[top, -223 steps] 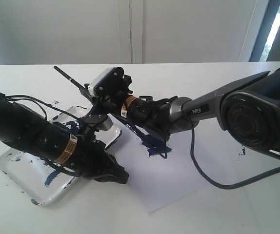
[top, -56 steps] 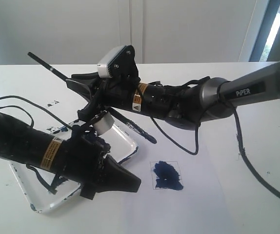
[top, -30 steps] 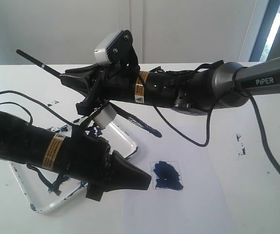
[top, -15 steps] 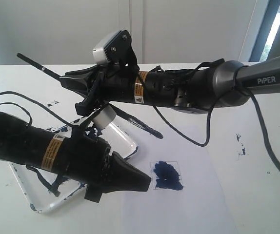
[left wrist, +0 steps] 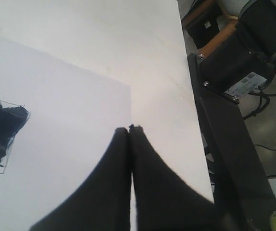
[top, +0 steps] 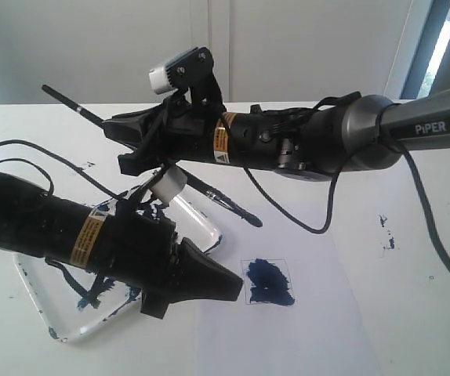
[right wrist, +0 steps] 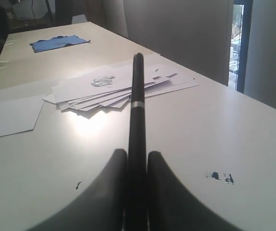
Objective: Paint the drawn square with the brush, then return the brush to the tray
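Observation:
The drawn square (top: pixel 268 282), smeared dark blue, lies on the white paper sheet (top: pixel 303 329); the left wrist view shows it too (left wrist: pixel 1 132). My right gripper (top: pixel 117 135) is shut on the brush (top: pixel 225 202), held in the air above the tray (top: pixel 203 222). The wet tip points down toward the paper, and the handle end sticks out up-left. In the right wrist view the handle (right wrist: pixel 137 96) runs straight out between the jaws of the right gripper (right wrist: pixel 137 153). My left gripper (top: pixel 237 288) is shut and empty, just left of the square, over the paper's edge (left wrist: pixel 129 129).
Blue specks (top: pixel 386 227) dot the table to the right. A stack of papers (right wrist: pixel 109 91) and a blue cloth (right wrist: pixel 58 42) lie on a farther table. The table edge and black equipment (left wrist: pixel 234 72) show beyond the left gripper.
The right gripper has lifted the brush off the square and carried it left over the tray. In the last second it only rolled slightly. The left arm has barely moved.

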